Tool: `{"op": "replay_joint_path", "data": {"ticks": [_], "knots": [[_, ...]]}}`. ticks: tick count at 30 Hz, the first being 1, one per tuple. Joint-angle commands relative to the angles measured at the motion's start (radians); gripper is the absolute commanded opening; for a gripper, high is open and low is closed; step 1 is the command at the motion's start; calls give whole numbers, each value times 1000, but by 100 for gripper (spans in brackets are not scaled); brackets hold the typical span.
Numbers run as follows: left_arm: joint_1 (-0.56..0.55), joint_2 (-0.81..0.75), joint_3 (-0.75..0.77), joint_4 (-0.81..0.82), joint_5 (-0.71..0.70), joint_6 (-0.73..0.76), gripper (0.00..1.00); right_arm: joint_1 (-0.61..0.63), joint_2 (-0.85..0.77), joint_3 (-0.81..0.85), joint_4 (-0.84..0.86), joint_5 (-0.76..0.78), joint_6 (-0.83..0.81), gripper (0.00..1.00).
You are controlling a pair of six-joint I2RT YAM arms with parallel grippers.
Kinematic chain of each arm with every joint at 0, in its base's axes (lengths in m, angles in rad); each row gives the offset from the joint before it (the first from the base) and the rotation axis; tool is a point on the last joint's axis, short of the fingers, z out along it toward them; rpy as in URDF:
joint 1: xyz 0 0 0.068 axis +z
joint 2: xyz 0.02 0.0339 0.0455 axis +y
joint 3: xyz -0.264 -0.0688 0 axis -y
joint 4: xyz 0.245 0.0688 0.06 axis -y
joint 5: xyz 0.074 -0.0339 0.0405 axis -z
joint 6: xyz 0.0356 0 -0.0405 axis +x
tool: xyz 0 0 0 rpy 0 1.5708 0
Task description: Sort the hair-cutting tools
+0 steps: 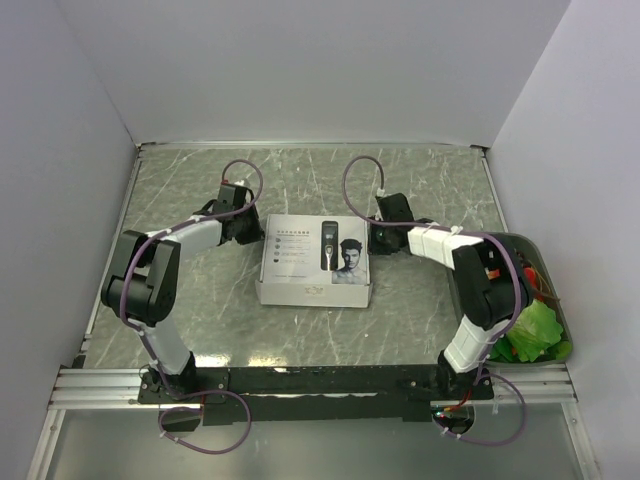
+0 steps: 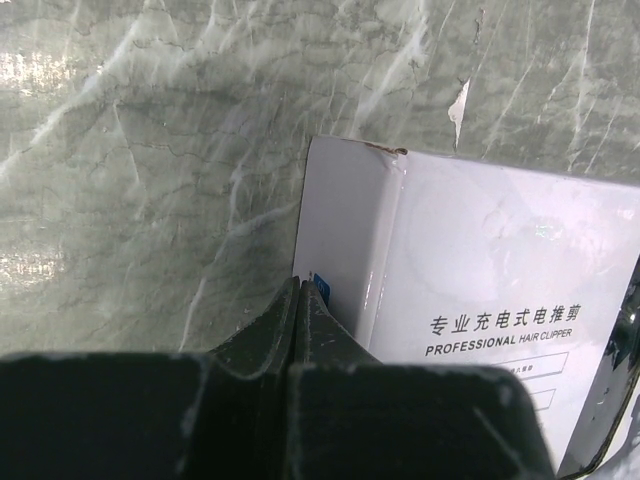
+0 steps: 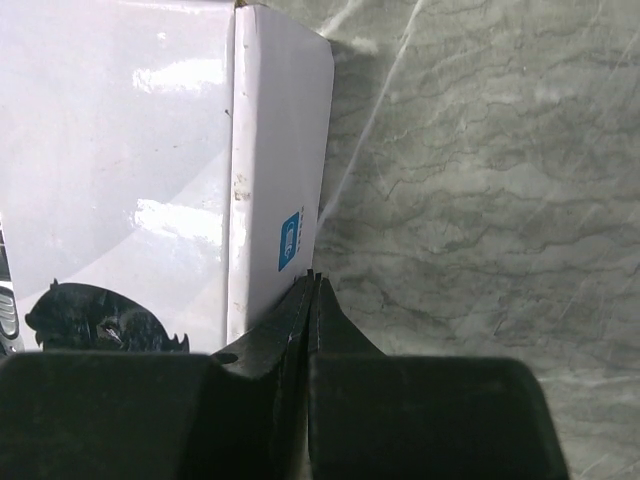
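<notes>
A closed white box (image 1: 315, 260) with a printed man's face and a picture of a clipper lies in the middle of the table. No clipper and no black attachments show; they are hidden or out of view. My left gripper (image 1: 248, 232) is shut and empty, its tips (image 2: 300, 285) against the box's left side wall (image 2: 340, 230). My right gripper (image 1: 378, 238) is shut and empty, its tips (image 3: 315, 278) against the box's right side wall (image 3: 275, 170), near a blue label (image 3: 290, 240).
A dark bin (image 1: 553, 318) with green and red items sits at the right edge of the table. White walls close in the grey marbled table (image 1: 200, 310) at the back and both sides.
</notes>
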Motion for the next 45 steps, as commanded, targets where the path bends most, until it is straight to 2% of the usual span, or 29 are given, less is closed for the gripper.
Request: {"op": "replay_joint_path", "data": {"ticks": [1, 5, 11, 13, 14, 16, 17, 18, 20, 21, 23, 25, 27, 33, 38, 43, 45], "knots": [[-28, -43, 23, 56, 143, -13, 1, 24, 26, 83, 86, -102, 9, 0], [-27, -75, 9, 28, 136, -14, 1, 23, 31, 89, 78, -102, 9, 0], [-18, -164, 12, -105, 9, 9, 1, 23, -70, 92, -32, 44, -14, 0], [-7, -193, 11, -162, -45, 16, 6, 23, -109, 108, -107, 85, -26, 6], [-4, -231, 6, -177, -59, 23, 8, 23, -123, 109, -124, 113, -31, 13], [4, -291, -6, -216, -102, 30, 20, 23, -173, 98, -166, 147, -39, 19], [7, -311, -12, -226, -111, 33, 25, 21, -195, 88, -173, 167, -37, 20], [16, -331, -28, -234, -114, 36, 35, 20, -237, 62, -177, 170, -37, 20], [25, -378, -43, -256, -116, 44, 44, 17, -271, 42, -209, 176, -25, 21], [38, -391, -54, -266, -116, 47, 52, 5, -300, 19, -218, 165, -16, 21], [61, -423, -66, -288, -116, 55, 59, -12, -331, -13, -224, 106, -8, 30], [76, -451, -87, -300, -97, 55, 67, -48, -360, -56, -230, -18, -2, 43], [97, -466, -115, -305, -85, 55, 77, -55, -391, -98, -233, -80, -8, 46], [119, -486, -179, -329, -59, 32, 88, -55, -465, -201, -256, -10, 18, 52], [119, -454, -210, -309, -25, 23, 97, -54, -422, -251, -220, 3, 59, 58], [119, -414, -210, -286, 12, 27, 100, -49, -394, -285, -146, -13, 106, 62], [119, -396, -215, -277, 24, 30, 97, -49, -377, -294, -131, -13, 124, 63]]}}
